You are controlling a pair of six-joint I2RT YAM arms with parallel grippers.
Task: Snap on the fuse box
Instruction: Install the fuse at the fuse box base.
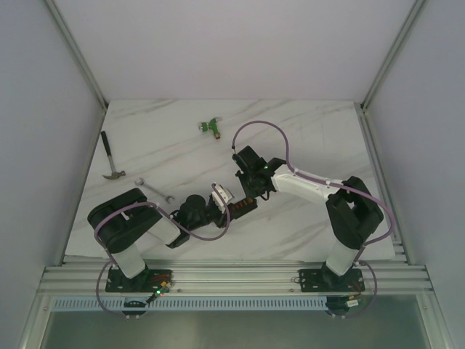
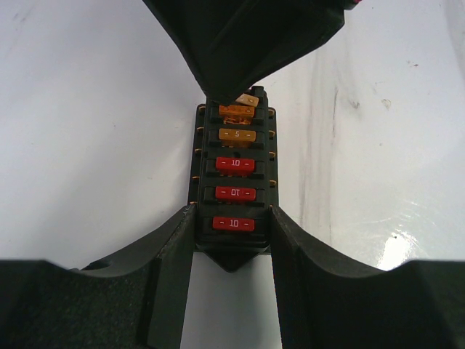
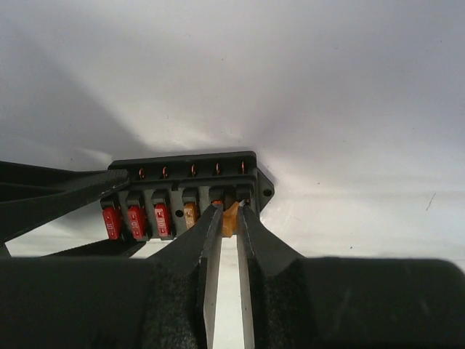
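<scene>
The fuse box (image 2: 232, 156), a small black rectangular plastic block with a row of red and orange blade fuses along its top face, lies on the white marbled table (image 1: 312, 131) and runs straight out ahead of the left gripper (image 2: 232, 225). That gripper's two black fingers (image 2: 171, 254) press against the long sides of the box at its near end, with the nearest red fuse lying between their tips, so this hand is clamped on the box and steadies it. The right gripper (image 3: 229, 212) meets the box at the end farthest from the left hand. Its fingers are drawn almost together on either side of one orange translucent blade fuse (image 3: 230, 222) near that end of the row, and as far as the wrist view shows they touch both of its flat sides in a pinch. Every slot that shows carries a fuse except the end one farthest from the left hand, and nothing covers the top of the box. In the overhead view the pale piece (image 1: 220, 193) at the left hand is that hand's own camera mount. I judge the task partly prepared: the box is secured and a fuse is being handled, but the snapping-on itself is not yet done.
</scene>
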